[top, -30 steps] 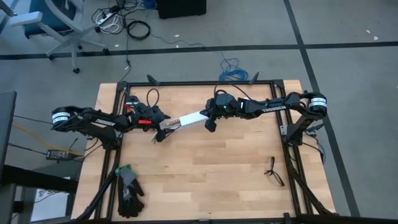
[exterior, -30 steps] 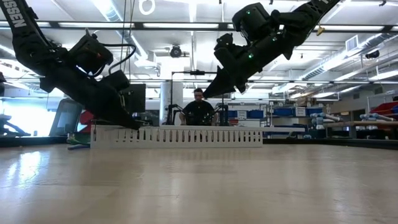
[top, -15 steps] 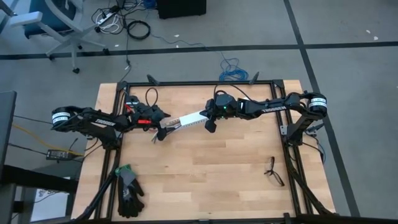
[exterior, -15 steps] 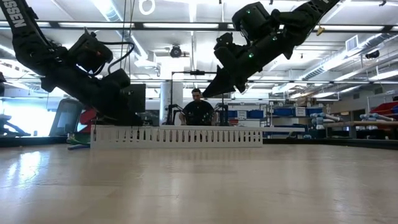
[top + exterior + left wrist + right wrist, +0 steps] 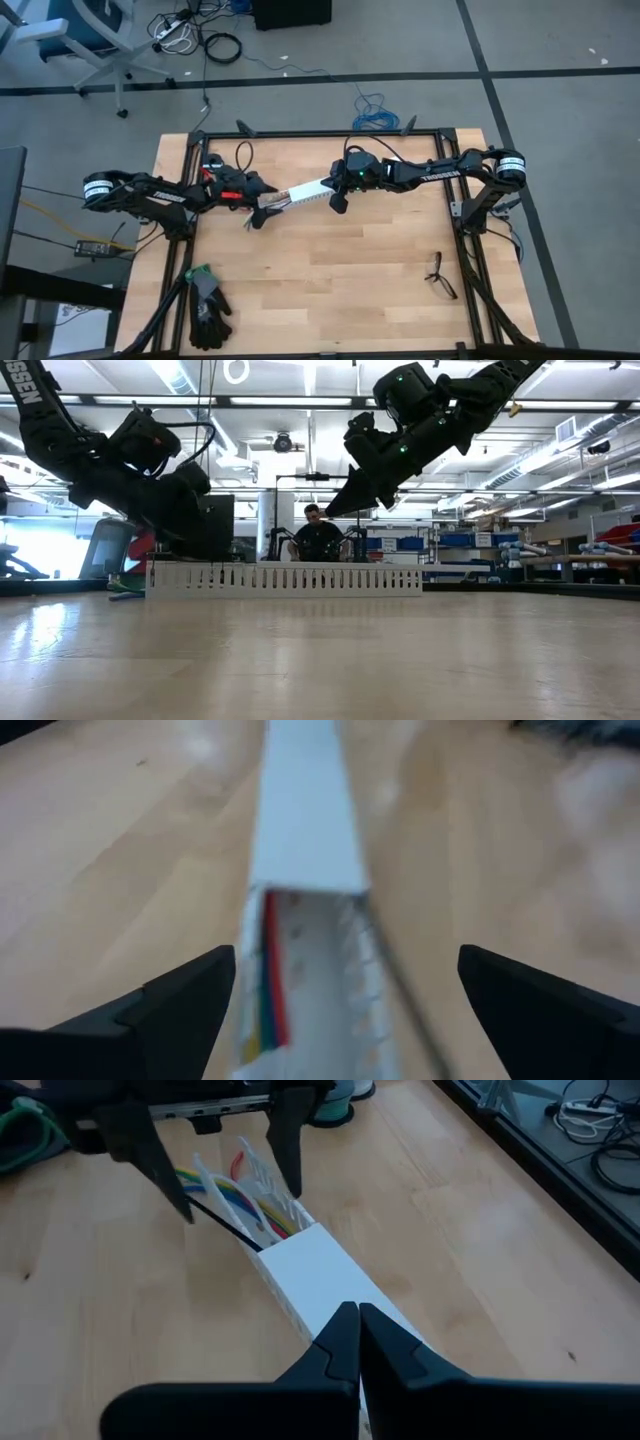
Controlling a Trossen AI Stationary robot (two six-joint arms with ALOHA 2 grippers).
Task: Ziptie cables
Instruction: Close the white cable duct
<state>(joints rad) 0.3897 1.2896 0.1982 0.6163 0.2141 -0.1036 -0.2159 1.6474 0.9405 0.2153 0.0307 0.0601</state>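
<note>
Both arms reach low toward the table's middle. The left gripper (image 5: 255,212) hangs with fingers (image 5: 150,1155) spread wide, straddling the open end of a white slotted duct (image 5: 305,192). The coloured cables (image 5: 240,1198) lie inside it, between those fingers, with the thin black ziptie (image 5: 225,1225) slanting beside them. The right gripper (image 5: 338,203), fingers pressed together, points down over the duct's smooth lidded end.
</note>
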